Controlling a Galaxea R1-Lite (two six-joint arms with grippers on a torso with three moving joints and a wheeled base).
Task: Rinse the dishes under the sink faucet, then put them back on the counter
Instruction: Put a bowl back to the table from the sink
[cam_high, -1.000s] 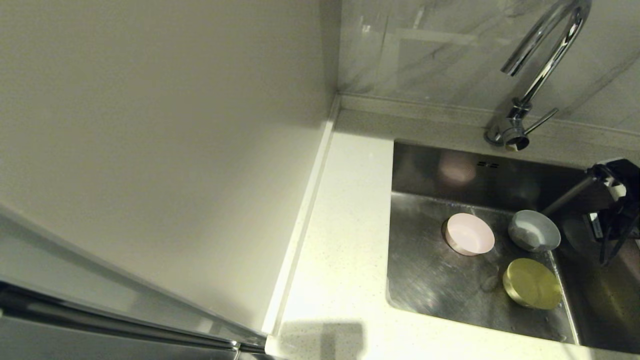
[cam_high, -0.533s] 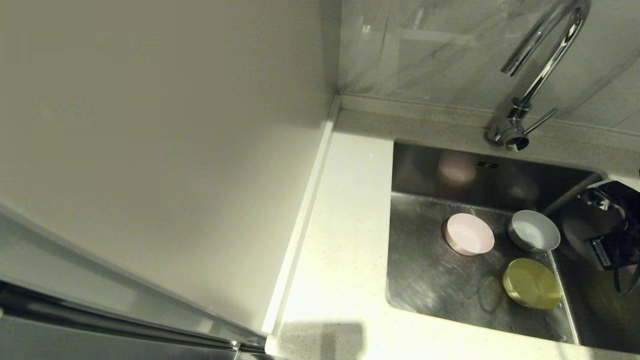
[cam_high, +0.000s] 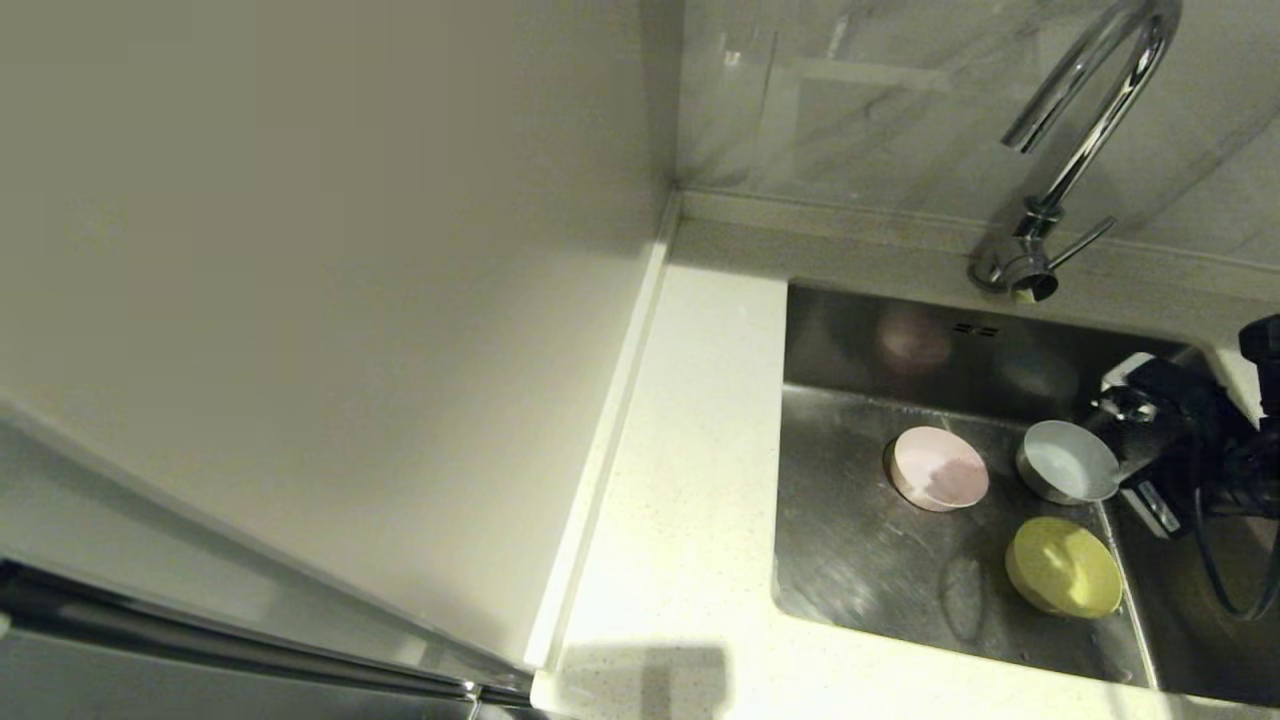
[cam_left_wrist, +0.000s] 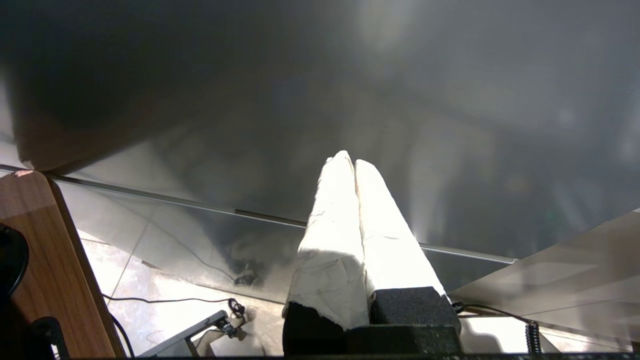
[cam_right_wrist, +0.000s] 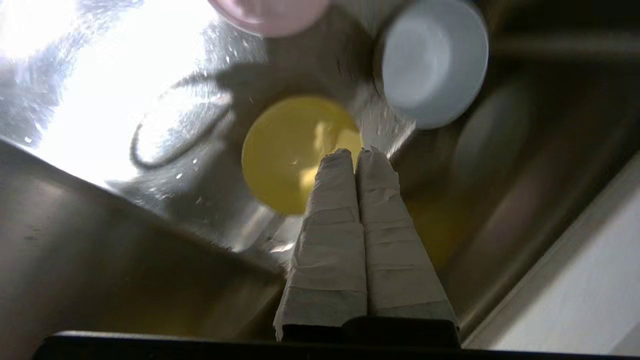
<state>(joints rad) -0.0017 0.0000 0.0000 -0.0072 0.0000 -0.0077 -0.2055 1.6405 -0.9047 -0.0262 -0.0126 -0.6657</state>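
Three bowls stand in the steel sink (cam_high: 860, 560): a pale pink bowl (cam_high: 938, 468), a white-grey bowl (cam_high: 1067, 461) and a yellow-green bowl (cam_high: 1063, 566). The chrome faucet (cam_high: 1085, 130) rises behind the basin, its spout above the sink's back wall. My right arm (cam_high: 1175, 440) reaches in from the right, close beside the white-grey bowl. In the right wrist view my right gripper (cam_right_wrist: 355, 152) is shut and empty, its tips over the yellow-green bowl's (cam_right_wrist: 290, 150) near rim, with the white-grey bowl (cam_right_wrist: 432, 65) beyond. My left gripper (cam_left_wrist: 350, 161) is shut and parked low, out of the head view.
The white speckled counter (cam_high: 690, 480) runs left of the sink with a raised edge strip (cam_high: 610, 430) against the off-white wall panel (cam_high: 300, 300). The sink's darker side wall lies to the right. A wooden board (cam_left_wrist: 55, 260) and floor cables show near the left gripper.
My right arm has swung left from the frame's right edge into the sink, ending beside the white-grey bowl. The three bowls have stayed where they were.
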